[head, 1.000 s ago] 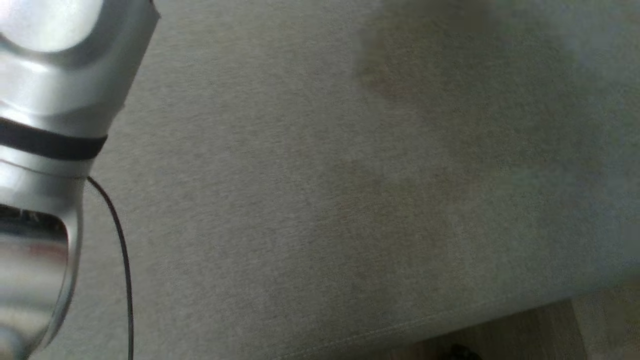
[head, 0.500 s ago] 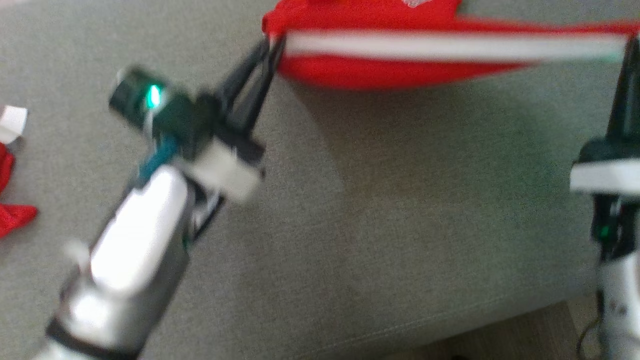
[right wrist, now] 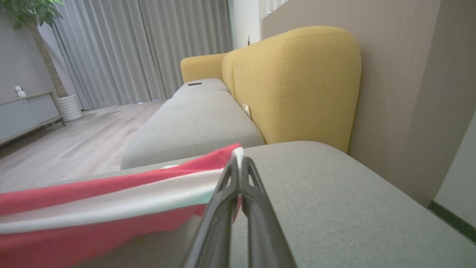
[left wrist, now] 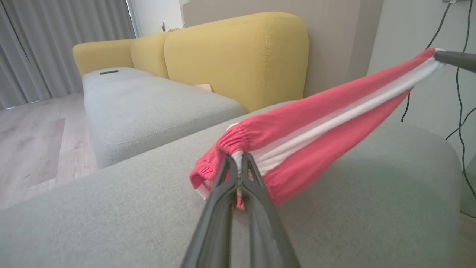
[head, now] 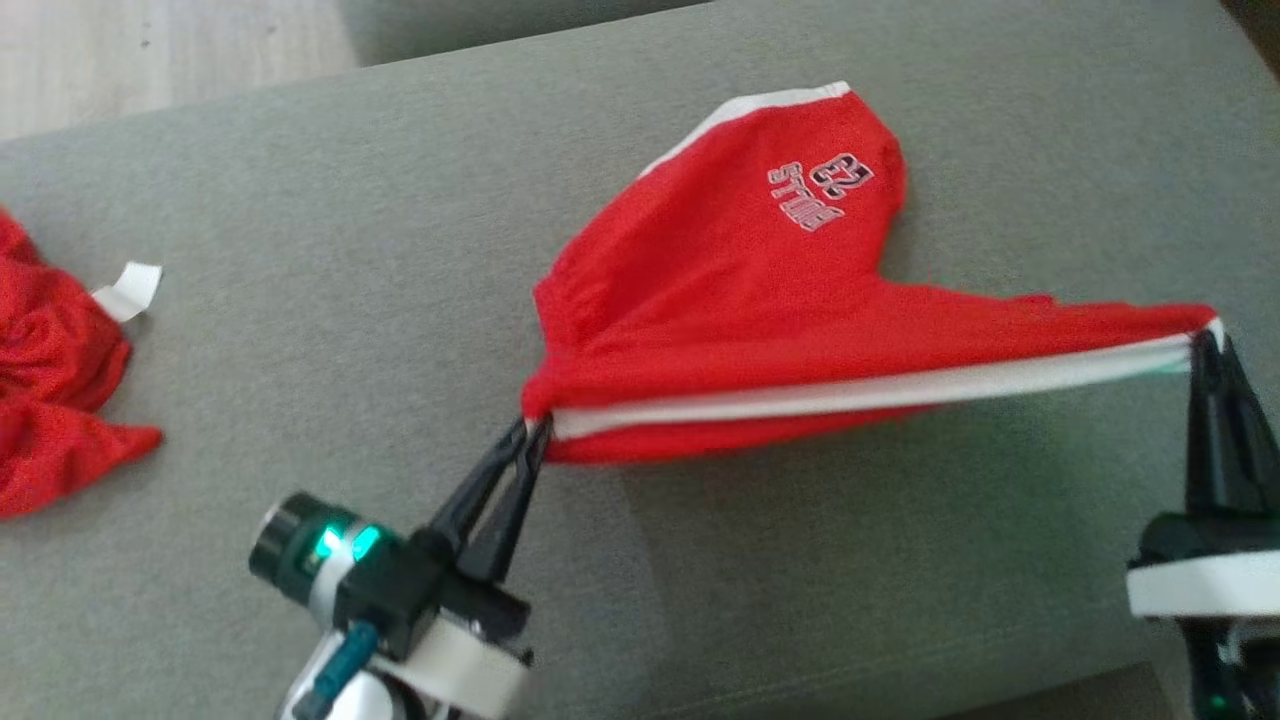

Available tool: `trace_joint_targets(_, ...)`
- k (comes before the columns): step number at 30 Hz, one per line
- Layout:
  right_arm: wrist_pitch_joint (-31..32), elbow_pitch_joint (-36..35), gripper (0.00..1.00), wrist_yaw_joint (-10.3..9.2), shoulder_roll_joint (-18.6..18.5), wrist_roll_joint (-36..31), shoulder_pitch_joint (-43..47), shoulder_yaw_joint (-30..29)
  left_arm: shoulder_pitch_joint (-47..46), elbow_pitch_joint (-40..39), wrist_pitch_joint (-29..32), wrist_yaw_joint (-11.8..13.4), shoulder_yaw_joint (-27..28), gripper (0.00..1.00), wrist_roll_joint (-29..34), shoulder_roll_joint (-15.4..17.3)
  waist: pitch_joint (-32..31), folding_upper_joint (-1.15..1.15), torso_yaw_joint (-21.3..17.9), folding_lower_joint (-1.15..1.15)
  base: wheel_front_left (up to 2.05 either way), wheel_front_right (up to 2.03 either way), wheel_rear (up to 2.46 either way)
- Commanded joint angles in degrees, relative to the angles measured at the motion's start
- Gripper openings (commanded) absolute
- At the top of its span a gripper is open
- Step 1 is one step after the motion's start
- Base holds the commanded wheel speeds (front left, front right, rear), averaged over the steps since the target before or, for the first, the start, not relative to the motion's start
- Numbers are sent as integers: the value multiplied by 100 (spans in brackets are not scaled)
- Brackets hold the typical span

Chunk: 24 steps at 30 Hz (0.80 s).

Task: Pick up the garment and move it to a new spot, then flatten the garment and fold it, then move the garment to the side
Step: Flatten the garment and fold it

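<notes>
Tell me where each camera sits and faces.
Head view: on the head, looking down at the grey cushion and red garment stretched between left gripper and right gripper.
Left wrist view: on the left wrist, looking along its shut fingers toward the yellow sofa.
Right wrist view: on the right wrist, along its shut fingers, same way.
Both wrist views share the red garment and yellow sofa.

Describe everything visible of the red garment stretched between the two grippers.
The red sports shorts have a white side stripe, a gathered elastic waistband and dark-and-white lettering on one leg. The stripe edge is pulled taut and lifted between the shut left gripper at the waistband and the shut right gripper at the other end. The lettered leg drapes onto the grey fabric cushion.
</notes>
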Motion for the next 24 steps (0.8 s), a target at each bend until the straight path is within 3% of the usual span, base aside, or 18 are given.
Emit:
trace_joint_targets(1,182,-495,0,13,-114,-41,99,-32,78,-271,-29,-15,228,0,66,53,0,0,123,0,0,0,0)
trace_joint_targets(7,876,-1229,0,13,-233,-77,639,-373,596,-10,-29,-439,-15,0,-42,95,14,0,396,0,0,0,0)
trace_joint_targets(12,1393,-1110,0,13,-357,-71,658,-543,658,309,-29,-714,-249,0,-404,-60,-66,0,650,0,0,0,0)
trace_joint_targets(24,2051,569,0,13,-1385,4,-1076,-223,-865,1234,-29,-846,-1027,0,-2196,-743,211,0,1293,0,0,0,0)
